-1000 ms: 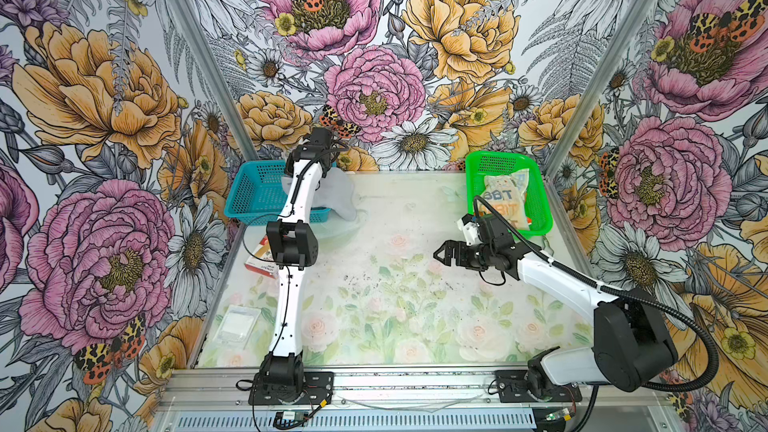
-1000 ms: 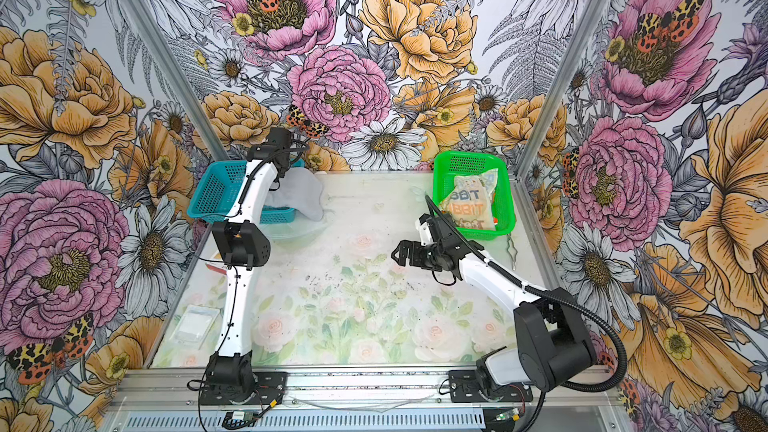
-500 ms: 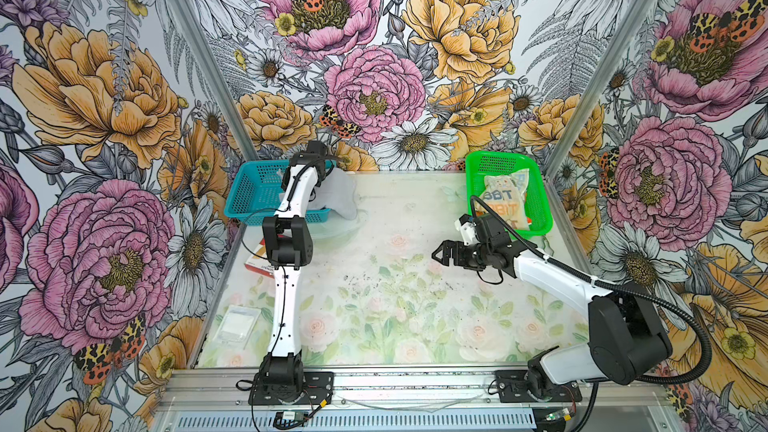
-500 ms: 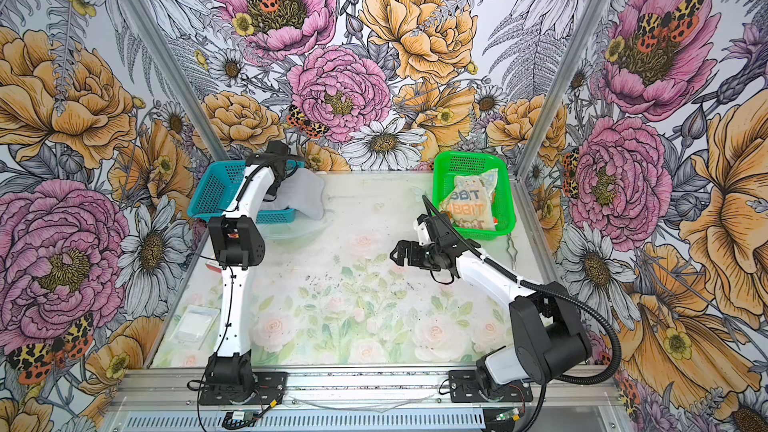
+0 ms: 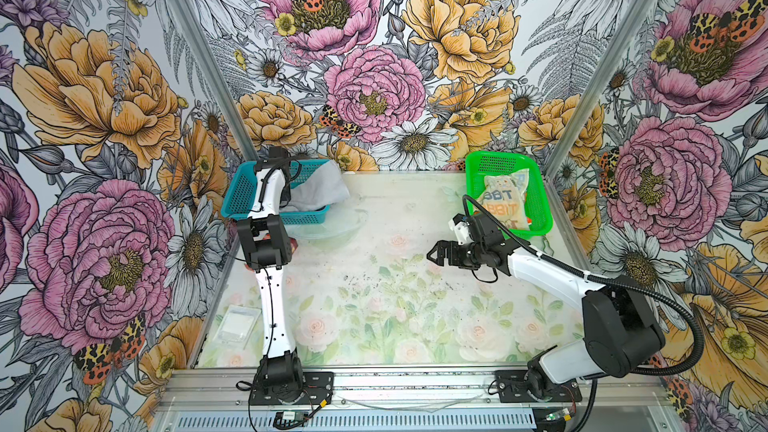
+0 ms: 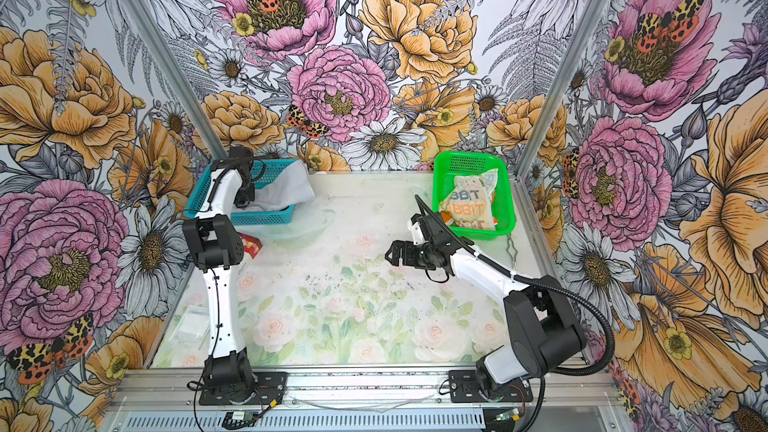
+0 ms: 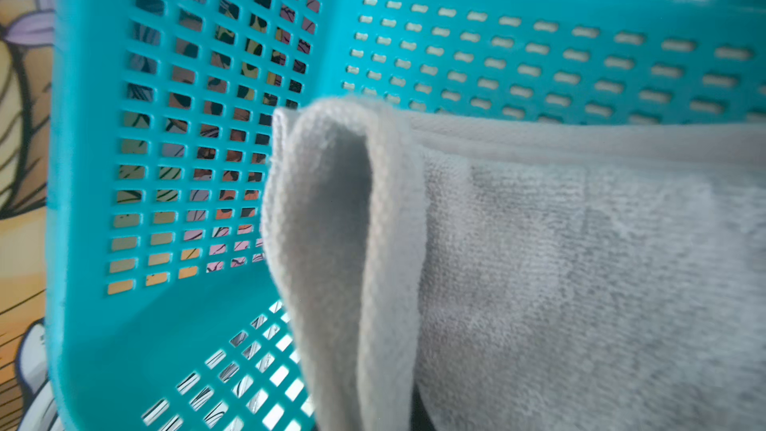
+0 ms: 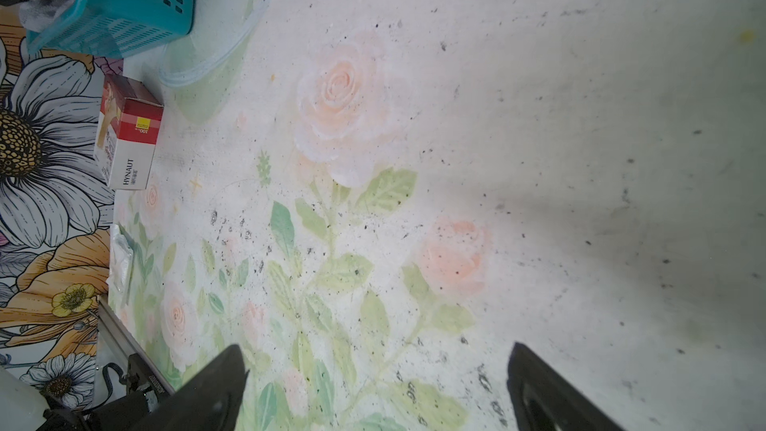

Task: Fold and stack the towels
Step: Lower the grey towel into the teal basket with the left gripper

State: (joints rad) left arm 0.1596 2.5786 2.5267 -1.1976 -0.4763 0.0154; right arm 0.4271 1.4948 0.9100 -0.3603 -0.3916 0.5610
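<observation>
The grey towel [image 5: 320, 189] [image 6: 286, 189] lies half in the blue basket [image 5: 241, 193] and hangs over its right rim. My left gripper [image 5: 286, 198] [image 6: 243, 201] reaches down into that basket. It is shut on a folded edge of the grey towel [image 7: 580, 263], and its fingers are hidden by the cloth in the left wrist view. The cream RABBIT towel [image 5: 503, 199] [image 6: 469, 205] sits bunched in the green basket [image 5: 540, 197]. A strip of orange cloth [image 5: 527, 224] shows beneath it. My right gripper [image 5: 434, 255] [image 6: 390, 255] [image 8: 377, 350] hovers open over the bare mat, holding nothing.
A red-and-white box [image 8: 128, 134] [image 6: 249, 247] stands by the left wall behind my left arm's elbow. A clear plastic dish [image 5: 332, 226] [image 8: 207, 55] lies in front of the blue basket. A flat white packet [image 5: 237, 324] rests at the front left. Walls enclose three sides.
My left wrist has shifted a little to the left over the blue basket, still holding the grey towel. The right arm has barely moved.
</observation>
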